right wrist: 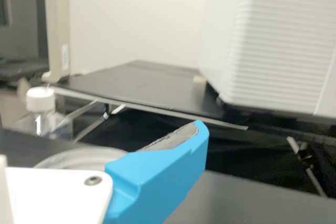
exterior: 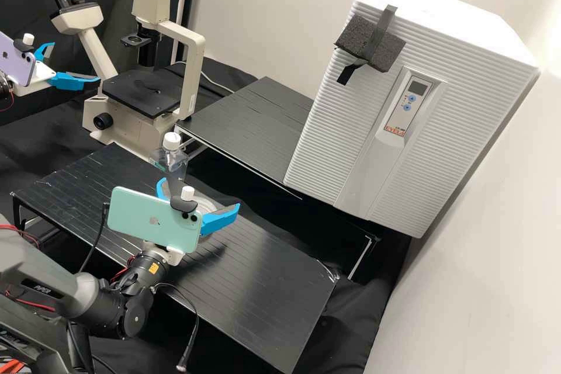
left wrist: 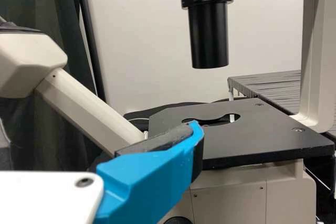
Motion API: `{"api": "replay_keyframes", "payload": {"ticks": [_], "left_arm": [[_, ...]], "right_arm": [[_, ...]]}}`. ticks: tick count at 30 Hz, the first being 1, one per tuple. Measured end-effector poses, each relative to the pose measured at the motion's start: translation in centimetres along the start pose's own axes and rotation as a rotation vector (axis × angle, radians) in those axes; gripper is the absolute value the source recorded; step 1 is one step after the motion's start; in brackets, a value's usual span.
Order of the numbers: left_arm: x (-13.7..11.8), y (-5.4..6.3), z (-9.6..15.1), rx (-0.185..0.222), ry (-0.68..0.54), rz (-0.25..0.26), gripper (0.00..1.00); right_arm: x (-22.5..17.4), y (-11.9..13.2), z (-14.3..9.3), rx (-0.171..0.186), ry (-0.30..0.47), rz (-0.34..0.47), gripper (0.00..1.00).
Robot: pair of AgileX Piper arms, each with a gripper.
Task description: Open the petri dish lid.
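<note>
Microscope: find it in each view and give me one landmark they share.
High view: the microscope stands upper left, past the capped bottle.
Left wrist view: its black stage, beyond the left fingers.
Right wrist view: its pale upright, beyond the bottle.
Shared landmark: the far black table beside it.

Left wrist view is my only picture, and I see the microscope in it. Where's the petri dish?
Observer: The petri dish sits on a low black table.

Operator: Ooh! Are the other arm's jaws open or closed?

Observer: In the high view, the right gripper has its jaws apart, right by the dish; I can't tell if they touch it.

Operator: Is there anything near it that I could knock over?

Observer: A clear bottle with a white cap stands upright beyond the dish.
</note>
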Motion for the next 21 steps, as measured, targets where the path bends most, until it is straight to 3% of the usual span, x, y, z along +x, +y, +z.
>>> {"api": "replay_keyframes", "payload": {"ticks": [4, 21], "left_arm": [[0.00, 0.00, 0.00, 0.000, 0.000, 0.000, 1.00], [0.00, 0.00, 0.00, 0.000, 0.000, 0.000, 1.00]], "right_arm": [[-0.14, -0.25, 0.09, -0.009, -0.001, -0.036, 1.00], [-0.12, -0.44, 0.49, 0.008, -0.015, -0.058, 1.00]]}}
